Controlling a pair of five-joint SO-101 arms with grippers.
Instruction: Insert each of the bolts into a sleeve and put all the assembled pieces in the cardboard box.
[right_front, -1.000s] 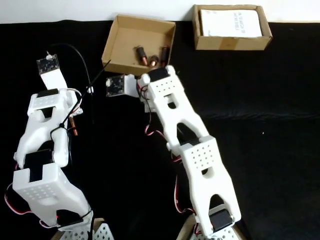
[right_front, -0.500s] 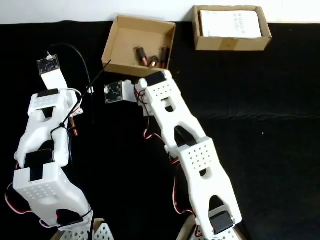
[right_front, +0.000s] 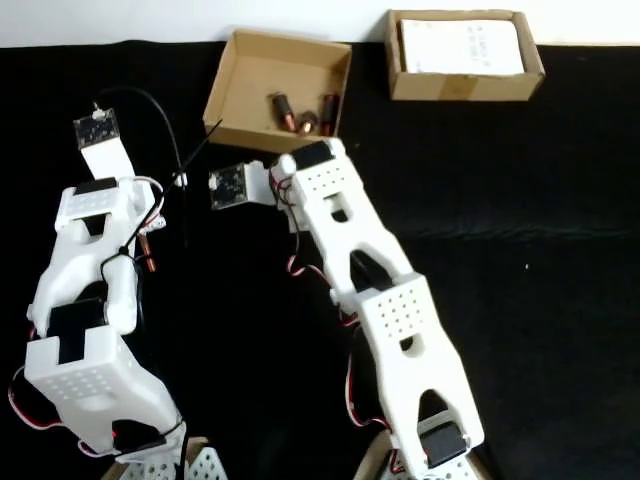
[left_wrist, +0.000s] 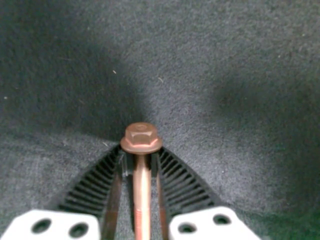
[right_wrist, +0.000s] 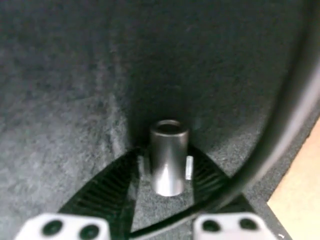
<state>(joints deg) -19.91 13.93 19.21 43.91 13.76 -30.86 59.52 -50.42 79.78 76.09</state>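
Copper hex-head bolt (left_wrist: 142, 165) — left gripper (left_wrist: 141, 167) clamped; smooth steel sleeve (right_wrist: 169, 156) — right gripper (right_wrist: 167, 172).

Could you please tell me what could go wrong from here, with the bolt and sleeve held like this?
1. The bolt is held in the left claw with its head at the tips. It is gripped only just under the head, so mating may fail.
2. A black cable runs close beside the right claw and could snag.
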